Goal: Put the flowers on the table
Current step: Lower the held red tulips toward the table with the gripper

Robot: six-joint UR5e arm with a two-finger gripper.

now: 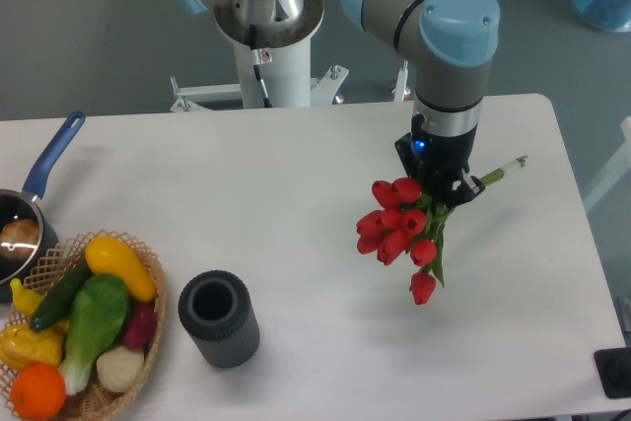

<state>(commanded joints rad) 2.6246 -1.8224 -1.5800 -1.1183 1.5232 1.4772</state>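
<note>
Gripper: pointing down over the right half of the table, closed on the stems of the flowers; the fingers are mostly hidden behind the buds, so how tightly they pinch cannot be told.
Flowers: held in the air, tilted; red buds hang low toward the front edge, pale stem ends stick out up and right toward the right edge. A faint shadow lies on the white top below, so the bunch looks clear of the surface.
Table: white, bare under and around the bunch.
Vase: dark ribbed cylinder, upright, near the front edge, well left of the bunch.
Basket: toy vegetables, front-left corner, well apart.
Pot: blue handle, left edge, behind the basket.
Stage, as I judge it: carried, not yet laid down.
Risk: opening from this height would let the bunch drop bud-first and bounce or roll toward the front edge.
Risk: lowering too far would crush the hanging buds before the stems touch.
Risk: a loose stem could slip, though the grip sits near the middle.
</note>
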